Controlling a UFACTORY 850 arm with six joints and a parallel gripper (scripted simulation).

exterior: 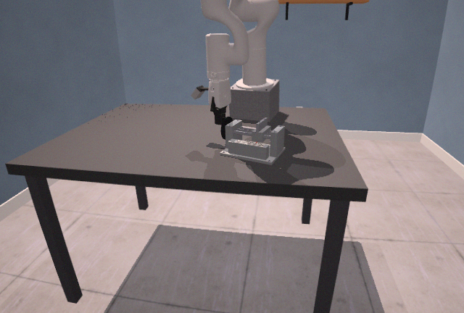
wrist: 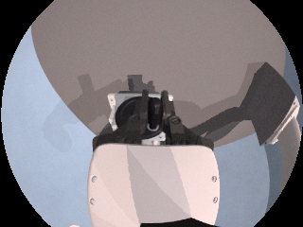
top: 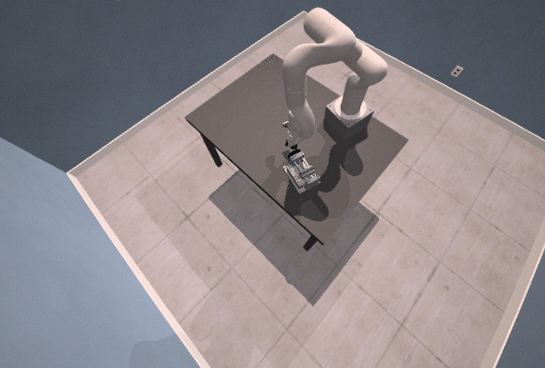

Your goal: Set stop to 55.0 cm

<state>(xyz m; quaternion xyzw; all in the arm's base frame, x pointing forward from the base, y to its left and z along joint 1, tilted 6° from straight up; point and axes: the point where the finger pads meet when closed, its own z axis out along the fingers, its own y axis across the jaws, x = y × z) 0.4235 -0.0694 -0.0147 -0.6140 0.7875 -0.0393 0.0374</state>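
The black handwheel stands upright at the end of a light grey screw-driven fixture on the table. My gripper points down beside it. In the wrist view its fingers are shut on the handwheel's black handle. The stop is a grey carriage on rods between two end blocks, nearer the far end block than the handwheel. A scale block lies along the fixture's front. Its marks are too small to read.
The fixture's base plate rests on the dark table. My arm's grey pedestal stands behind the fixture. An orange shelf is on the back wall.
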